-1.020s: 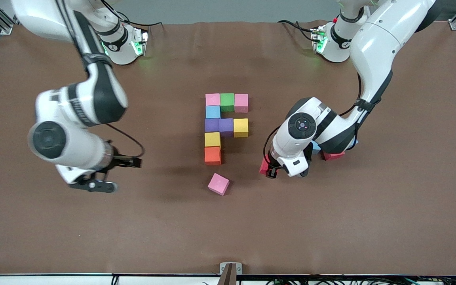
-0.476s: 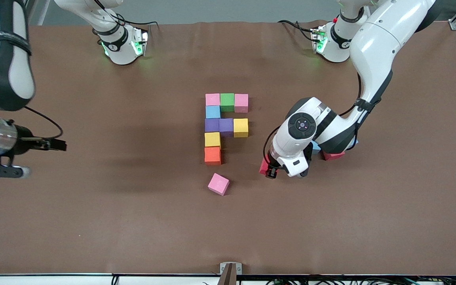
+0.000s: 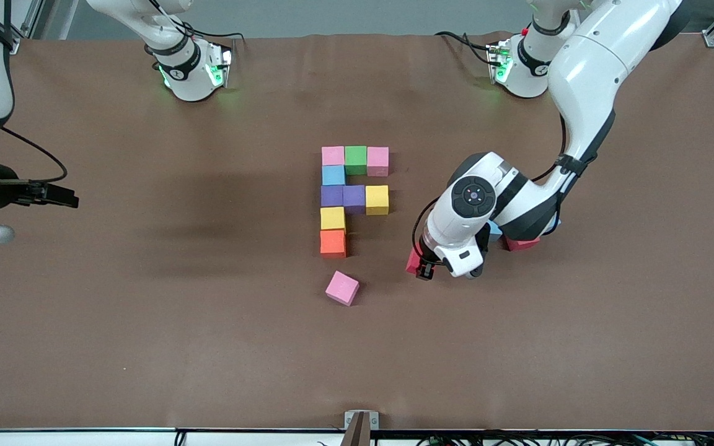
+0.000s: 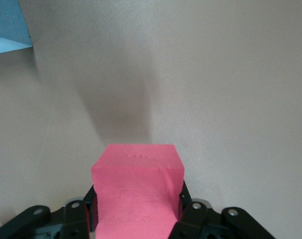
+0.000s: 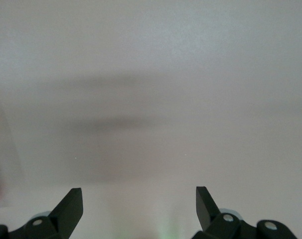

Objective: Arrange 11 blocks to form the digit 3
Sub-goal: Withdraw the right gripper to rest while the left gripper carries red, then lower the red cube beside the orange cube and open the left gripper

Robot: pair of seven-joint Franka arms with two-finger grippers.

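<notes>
Red matte foam cube (image 4: 137, 191) sits clamped in our left end effector (image 3: 420, 265), low over the brown worktop (image 3: 146, 347) toward the left arm's end, beside the unfinished figure of coloured blocks (image 3: 352, 197). We judge it light and slightly squashy, so flat opposite faces are the place to grip. A loose pink cube (image 3: 341, 288) lies just nearer the camera than the orange cube (image 3: 333, 243). Our right end effector (image 5: 138, 206) waits at the right arm's end, fingers apart, holding nothing.

Red block (image 4: 137, 191), brown table (image 3: 146, 322)
</notes>
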